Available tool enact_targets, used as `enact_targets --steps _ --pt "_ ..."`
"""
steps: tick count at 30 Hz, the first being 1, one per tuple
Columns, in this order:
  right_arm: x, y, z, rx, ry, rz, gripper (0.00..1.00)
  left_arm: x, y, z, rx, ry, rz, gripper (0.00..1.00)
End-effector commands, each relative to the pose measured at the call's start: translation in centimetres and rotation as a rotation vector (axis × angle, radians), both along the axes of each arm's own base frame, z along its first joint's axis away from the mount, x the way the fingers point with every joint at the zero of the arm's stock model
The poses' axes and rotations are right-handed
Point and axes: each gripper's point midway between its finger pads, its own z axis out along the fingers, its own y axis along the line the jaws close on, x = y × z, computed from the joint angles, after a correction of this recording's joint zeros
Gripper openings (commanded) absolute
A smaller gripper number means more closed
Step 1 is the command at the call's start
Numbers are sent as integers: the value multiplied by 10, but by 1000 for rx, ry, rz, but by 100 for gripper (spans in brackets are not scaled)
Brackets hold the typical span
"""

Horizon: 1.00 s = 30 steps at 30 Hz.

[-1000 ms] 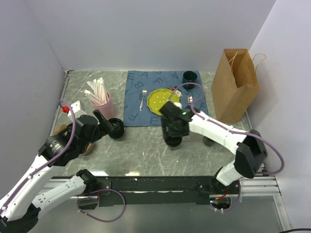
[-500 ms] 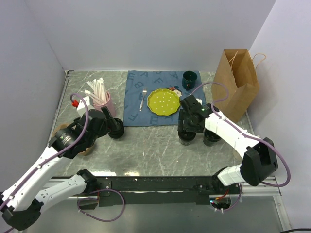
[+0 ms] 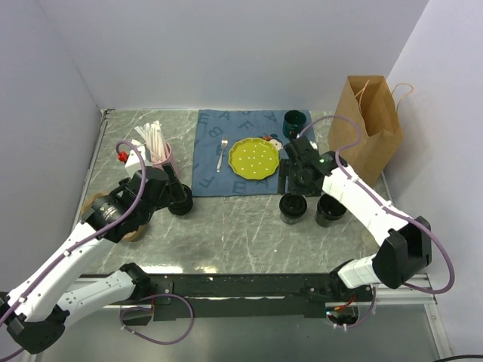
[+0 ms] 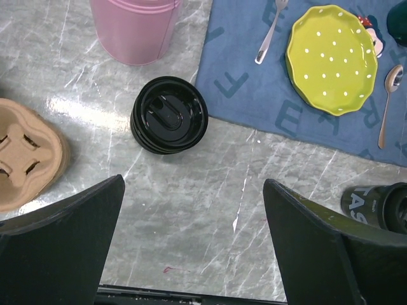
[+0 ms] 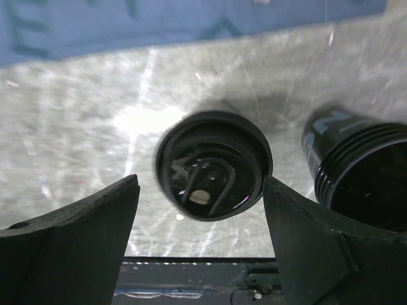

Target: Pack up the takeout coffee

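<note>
Hovering right gripper (image 5: 200,184), wide and empty, over lidded black takeout cup (image 5: 213,166); left gripper (image 4: 194,184) even wider. Judging cup light, crushable, slippery; favouring gentle sidewall hold below lid.

Rear overhead view; downward wrist views, right closer, placemat (image 4: 236,81) probably common

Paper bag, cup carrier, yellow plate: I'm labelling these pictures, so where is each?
paper bag (image 3: 364,143): top view, its front face.
cup carrier (image 4: 28,159): left wrist view, its upper surface.
yellow plate (image 3: 254,158): top view, its centre.
</note>
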Motion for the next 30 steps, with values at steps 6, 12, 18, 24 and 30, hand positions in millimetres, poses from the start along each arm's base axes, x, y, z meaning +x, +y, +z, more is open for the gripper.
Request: enact_targets --steps 6,12,18,24,30 --pt "46 -43 76 -125 -190 -38 86 15 -12 33 -24 -85 -38 97" --pt "107 -107 147 -228 -419 -115 85 18 -17 31 -9 -61 -55 97" --pt "138 -142 190 -304 -464 -105 87 14 -31 24 -49 -40 -123 97" --pt "142 -166 220 -203 -545 -128 84 6 -44 11 -113 -20 -176 97" --pt "147 -188 220 -198 -492 -97 84 3 -42 6 -100 -4 -185 97"
